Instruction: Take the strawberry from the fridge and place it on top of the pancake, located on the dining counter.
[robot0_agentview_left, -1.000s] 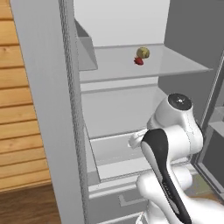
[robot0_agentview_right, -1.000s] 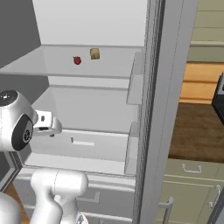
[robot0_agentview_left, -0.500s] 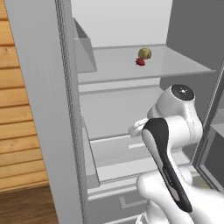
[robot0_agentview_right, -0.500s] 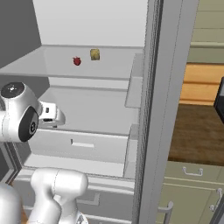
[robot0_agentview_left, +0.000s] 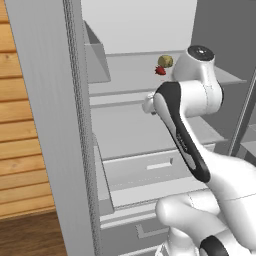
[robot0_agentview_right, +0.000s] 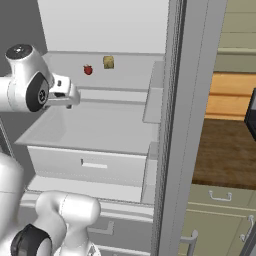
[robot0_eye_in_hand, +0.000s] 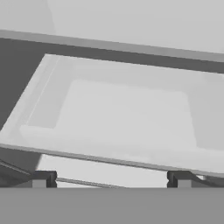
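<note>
The fridge (robot0_agentview_left: 125, 125) was found open, its white inner shelves exposed in both base views. The strawberry (robot0_agentview_left: 160, 71) was seen lying on the upper shelf (robot0_agentview_right: 125, 75), toward the back, just beside a yellowish round item (robot0_agentview_left: 165, 61); whether the two touched could not be told. In the right base view the strawberry (robot0_agentview_right: 88, 69) was noted to the left of the yellowish item (robot0_agentview_right: 108, 62), with a clear gap between them from that side. The arm (robot0_agentview_left: 187, 100) was raised in front of the fridge interior, its hand placed below the level of the upper shelf and above the middle shelf (robot0_agentview_right: 95, 127). The gripper (robot0_eye_in_hand: 111, 177) was observed in the hand view with its two dark fingertips (robot0_eye_in_hand: 43, 178) set wide apart at the lower edge, and nothing was held between them. Ahead of the fingertips a pale shelf surface with a raised rim was recorded, and above it the dark underside edge of another shelf. The strawberry was well apart from the gripper, higher up and further back. A drawer (robot0_agentview_left: 150, 167) with a slot handle was noted beneath the middle shelf. Door bins (robot0_agentview_right: 155, 95) were seen on the inner side of the open door. Wooden wall panelling (robot0_agentview_left: 25, 150) was noted at the left of the left base view, and green cabinets (robot0_agentview_right: 220, 220) at the lower right of the right base view.
</note>
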